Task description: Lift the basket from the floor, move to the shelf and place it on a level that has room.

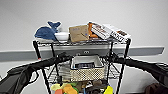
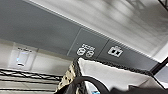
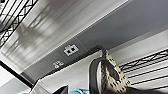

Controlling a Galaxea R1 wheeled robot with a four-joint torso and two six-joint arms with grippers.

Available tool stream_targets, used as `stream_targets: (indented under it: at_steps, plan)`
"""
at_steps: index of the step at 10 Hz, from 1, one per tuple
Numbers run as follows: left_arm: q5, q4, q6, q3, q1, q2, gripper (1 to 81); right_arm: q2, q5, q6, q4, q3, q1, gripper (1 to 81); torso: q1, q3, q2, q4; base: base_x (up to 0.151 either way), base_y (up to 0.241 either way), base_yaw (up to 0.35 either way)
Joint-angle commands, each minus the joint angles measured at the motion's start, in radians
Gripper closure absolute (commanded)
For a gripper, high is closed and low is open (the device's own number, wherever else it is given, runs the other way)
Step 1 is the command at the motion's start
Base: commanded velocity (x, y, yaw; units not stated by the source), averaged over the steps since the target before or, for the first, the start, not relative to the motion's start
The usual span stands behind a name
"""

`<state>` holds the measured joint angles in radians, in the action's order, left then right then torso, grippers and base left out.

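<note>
The beige woven basket [image 1: 87,73] with its white lining sits level at the front of the black wire shelf [image 1: 125,65], at the height of the middle level [image 1: 113,71]. Its front wall stands out ahead of the posts. My left gripper [image 1: 67,58] is shut on the basket's left end and my right gripper [image 1: 108,58] on its right end. In the left wrist view the basket's lined rim [image 2: 112,75] and a dark loop handle [image 2: 92,81] are close by. The right wrist view has the woven basket end [image 3: 112,77] with its dark handle [image 3: 93,72].
The top tier carries a blue whale toy [image 1: 47,32], a white bowl [image 1: 62,36], a brown cardboard box [image 1: 78,33] and flat packets [image 1: 110,32]. Yellow and orange clutter [image 1: 67,88] fills the tier below the basket. A grey wall rail with sockets [image 2: 86,50] runs behind the rack.
</note>
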<state>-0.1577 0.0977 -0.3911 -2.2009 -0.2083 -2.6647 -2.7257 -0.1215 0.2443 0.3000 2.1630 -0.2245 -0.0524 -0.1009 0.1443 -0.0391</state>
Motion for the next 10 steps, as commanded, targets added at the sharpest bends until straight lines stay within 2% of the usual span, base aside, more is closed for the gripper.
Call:
stream_targets:
  at_steps: [1,3,7,10]
  plan:
    - [0.017,-0.001,0.001,0.259,0.183,0.195,1.0,0.211,0.075,0.018,0.007,-0.295,0.141,1.0,0.0,0.0,0.0,0.0,0.0,0.0,0.0]
    - [0.017,-0.001,0.001,0.401,0.175,0.303,1.0,0.333,0.109,0.021,0.011,-0.454,0.116,1.0,0.0,0.0,0.0,0.0,0.0,0.0,0.0]
    - [0.017,0.004,-0.003,0.58,0.109,0.492,1.0,0.543,0.132,0.067,0.019,-0.632,0.058,1.0,0.0,0.0,0.0,0.0,0.0,0.0,0.0]
    - [0.009,0.005,-0.02,0.762,0.02,0.661,1.0,0.695,0.065,0.102,0.022,-0.755,0.001,1.0,0.0,0.001,0.0,0.0,0.0,0.0,0.0]
